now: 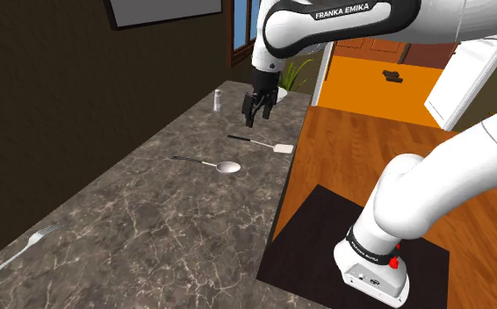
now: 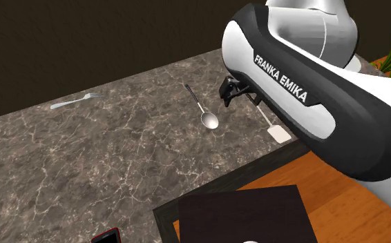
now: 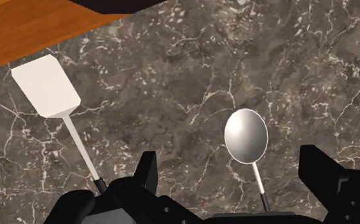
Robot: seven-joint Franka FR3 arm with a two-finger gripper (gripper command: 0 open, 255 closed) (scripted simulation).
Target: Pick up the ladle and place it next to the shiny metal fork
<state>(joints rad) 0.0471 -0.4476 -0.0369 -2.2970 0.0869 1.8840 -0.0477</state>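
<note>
The ladle (image 1: 228,167) is a slim metal one with a round shiny bowl (image 3: 246,135). It lies flat on the dark marble counter (image 1: 150,219), also seen mid-counter in the second exterior view (image 2: 209,121). The shiny metal fork (image 1: 23,252) rests far off at the counter's near-left end in the shoulder view, and at the back left in the second exterior view (image 2: 77,101). My gripper (image 1: 257,110) hangs open well above the counter. Its fingers (image 3: 145,173) stand wide apart, and the ladle's handle runs below the gap between them. Nothing is held.
A spatula with a white blade (image 1: 281,149) and dark handle lies beside the ladle, near the counter's edge (image 3: 45,87). A small white bottle (image 1: 216,99) stands at the far end. A red-edged phone (image 2: 108,237) lies at the counter's near corner. Wooden floor (image 1: 370,149) lies beyond the edge.
</note>
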